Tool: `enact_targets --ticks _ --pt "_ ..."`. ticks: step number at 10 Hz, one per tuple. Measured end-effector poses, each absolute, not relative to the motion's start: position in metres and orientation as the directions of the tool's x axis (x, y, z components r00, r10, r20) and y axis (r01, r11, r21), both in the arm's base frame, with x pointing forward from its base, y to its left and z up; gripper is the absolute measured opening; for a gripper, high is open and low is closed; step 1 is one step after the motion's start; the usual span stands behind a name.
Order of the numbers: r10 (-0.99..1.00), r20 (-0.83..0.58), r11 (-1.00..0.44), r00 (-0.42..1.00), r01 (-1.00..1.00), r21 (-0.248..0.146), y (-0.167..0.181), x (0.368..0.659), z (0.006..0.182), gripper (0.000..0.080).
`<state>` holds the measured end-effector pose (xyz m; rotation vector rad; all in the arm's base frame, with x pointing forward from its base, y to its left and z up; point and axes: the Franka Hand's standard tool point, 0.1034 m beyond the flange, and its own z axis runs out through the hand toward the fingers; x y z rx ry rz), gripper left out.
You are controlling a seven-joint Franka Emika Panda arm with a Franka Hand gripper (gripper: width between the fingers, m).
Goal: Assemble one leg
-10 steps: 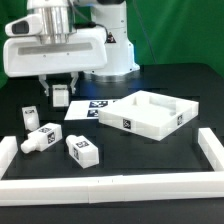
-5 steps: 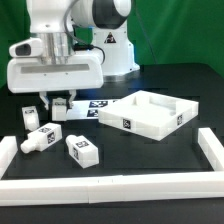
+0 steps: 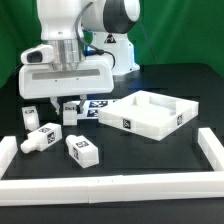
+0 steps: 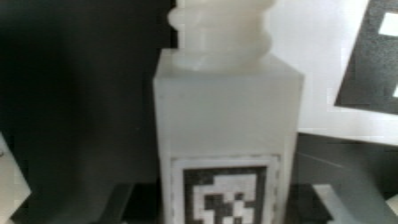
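My gripper (image 3: 69, 106) is shut on one leg (image 3: 71, 112), a chunky white peg with a tag sticker, and holds it just above the black table beside the marker board (image 3: 97, 106). In the wrist view the held leg (image 4: 222, 110) fills the middle, its narrow neck pointing away, with the dark fingers (image 4: 139, 203) at its sides. Three other legs lie loose at the exterior view's left: one farther back, one on its side (image 3: 38, 138), one nearer the front (image 3: 82, 150).
The large white square panel (image 3: 150, 115) lies at the exterior view's right of the gripper. White border rails run along the front (image 3: 110, 186), the left (image 3: 8, 150) and the right (image 3: 211, 148). The robot base (image 3: 112, 55) stands behind.
The gripper has moved toward the exterior view's right and a little lower, carrying the leg with it. The loose legs and the panel have not moved.
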<state>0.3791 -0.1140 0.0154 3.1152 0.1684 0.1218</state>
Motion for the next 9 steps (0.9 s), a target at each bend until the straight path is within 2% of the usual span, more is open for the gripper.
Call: enact_targets --ticks 1,2,3,4,7,9 --pt "0.108 0.076 -0.994 0.991 0.107 0.024 -0.114 0.379 0.015 0.038" --pt "0.108 0.076 -0.994 0.991 0.107 0.023 -0.114 0.379 0.015 0.0515" --pt "0.11 0.07 -0.994 0.992 0.109 0.012 -0.108 0.38 0.018 0.0515" --pt "0.138 0.075 -0.99 0.988 0.139 -0.001 -0.094 0.389 0.031 0.0621" --pt "0.327 0.097 -0.944 0.94 0.33 -0.017 -0.033 0.428 0.077 0.0648" --pt "0.365 0.101 -0.93 0.925 0.368 -0.009 -0.012 0.434 0.07 0.0649"
